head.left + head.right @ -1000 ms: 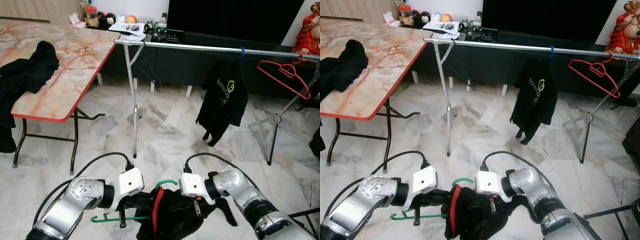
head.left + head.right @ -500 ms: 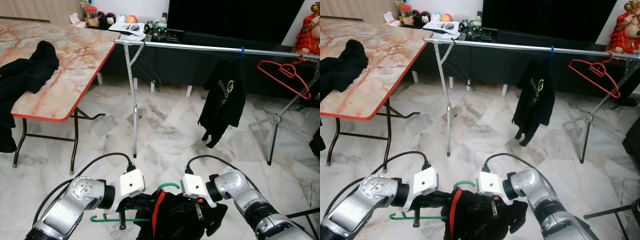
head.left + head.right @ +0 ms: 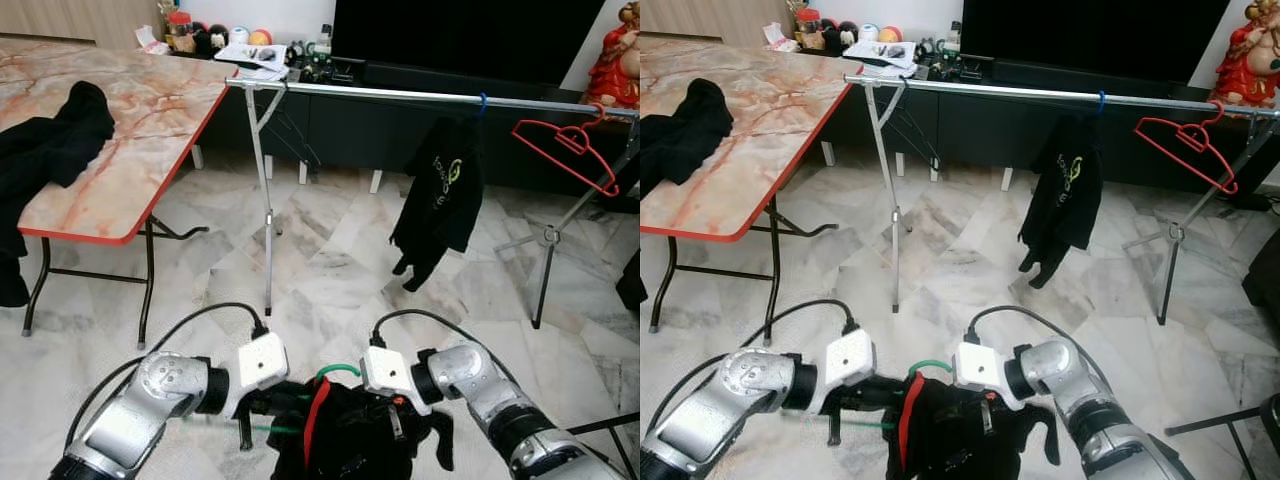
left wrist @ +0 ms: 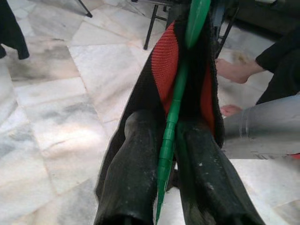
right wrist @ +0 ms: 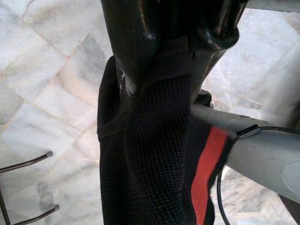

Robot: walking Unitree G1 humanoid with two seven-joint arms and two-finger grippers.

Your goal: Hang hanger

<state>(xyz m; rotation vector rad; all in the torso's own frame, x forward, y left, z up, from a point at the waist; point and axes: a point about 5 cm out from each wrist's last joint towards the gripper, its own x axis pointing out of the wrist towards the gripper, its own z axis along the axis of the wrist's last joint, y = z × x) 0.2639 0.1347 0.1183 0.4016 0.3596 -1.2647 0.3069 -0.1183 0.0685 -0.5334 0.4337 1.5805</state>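
Green hanger [image 4: 174, 112] low and near, above the floor, pinched between the left tool's [image 4: 166, 154] fingers, black garment [image 3: 345, 440] draped on it — right tool [image 5: 173, 61] pressed onto that knit, rail [image 3: 420, 96] far beyond.

I can't see most of the green hanger [image 3: 335, 373]: its hook pokes out above the black garment [image 3: 350, 435] and a stretch of its bar to the left, and the garment's lower part runs off the bottom edge of my head views. The left gripper [image 4: 166, 154] has its finger bases cut off by the wrist picture's edge, and the right gripper [image 5: 178, 51] is wrapped in knit fabric, so I can't make out its fingertips. The clutter at the far end of the table [image 3: 120, 170] is too small for me to identify. The red hanger [image 3: 562, 150] on the rail [image 3: 400, 95] sits fully in frame.
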